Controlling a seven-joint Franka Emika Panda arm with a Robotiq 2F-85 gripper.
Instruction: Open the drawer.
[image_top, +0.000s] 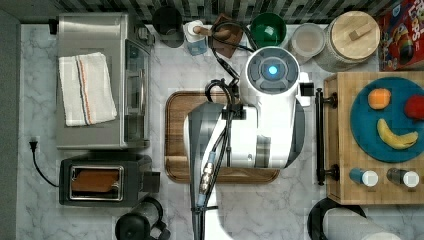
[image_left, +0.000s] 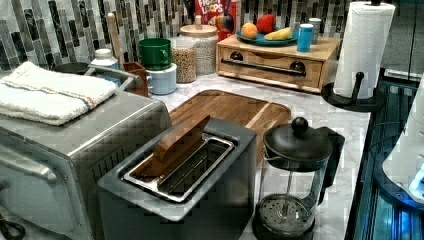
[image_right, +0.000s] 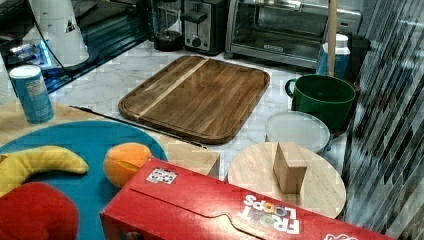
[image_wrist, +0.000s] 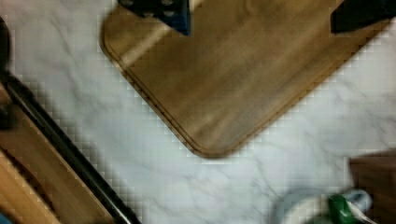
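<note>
drawer (image_left: 270, 65) shut, flush in the light wooden box (image_left: 325, 50) at the far right of the left view; in the top view the box sits at the right edge, drawer front facing the top view's left. black bar handle (image_top: 320, 137) runs along that front, standing off on two posts.

arm (image_top: 260, 120) hangs above the walnut tray (image_top: 175, 130), mid-surface, just beside the handle in the top view. hand (image_wrist: 259, 14): two dark fingertips (image_wrist: 159, 9) sit well apart over the tray in the wrist view, so open wide, holding nothing.

step in hand, as judged: the approach to the handle, no contact yet.
- line the fingers across the bar, one on each side, near its middle so the pull does not skew the drawer.
- come in low enough to clear the box top and its load: blue plate (image_top: 365, 130) with fruit, two small shakers (image_top: 364, 177).
- close fully before pulling; pull straight away from the box front, level with the marble surface (image_top: 170, 65).
- risk: the light box may slide instead of the drawer opening.

view notes:
- left view gives the drawer face, both posts and the gap behind the bar.
- top view gives only the bar's line from above, yet fixes arm against handle.
- wrist view shows the handle as a dark strip beside marble.
- right view shows the box top and cereal box (image_right: 220, 210).
</note>
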